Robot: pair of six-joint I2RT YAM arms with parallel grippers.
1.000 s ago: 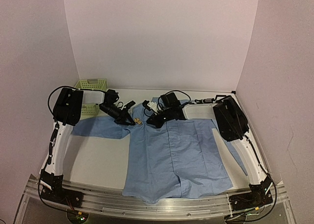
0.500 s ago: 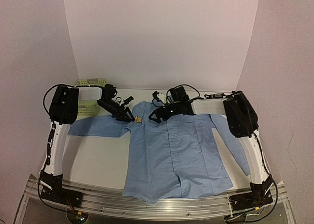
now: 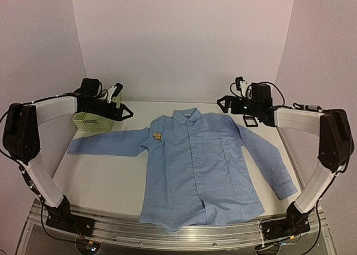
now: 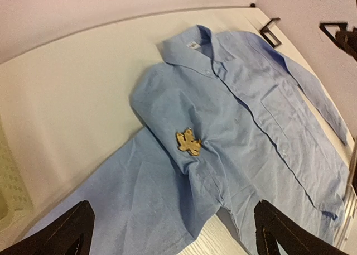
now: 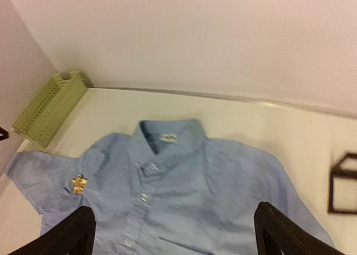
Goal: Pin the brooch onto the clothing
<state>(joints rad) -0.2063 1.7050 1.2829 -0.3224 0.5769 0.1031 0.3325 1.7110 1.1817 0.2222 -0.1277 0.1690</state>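
Since the brooch (image 3: pixel 157 135) sits on the shirt (image 3: pixel 201 166) by its sleeve seam, flat on the bench (image 3: pixel 106 177), with left fingers (image 4: pixel 64 235) and right fingers (image 5: pixel 281 230) wide open, empty and well apart from it, pinning looks done.

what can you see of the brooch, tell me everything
The brooch is a tiny golden-yellow ornament with an irregular, leaf-like outline, and it looks like metal. It lies flat on the shirt, on the upper chest by the seam of the sleeve nearest the basket. Only the shirt's fabric touches it. Whether its pin passes through the cloth cannot be seen.
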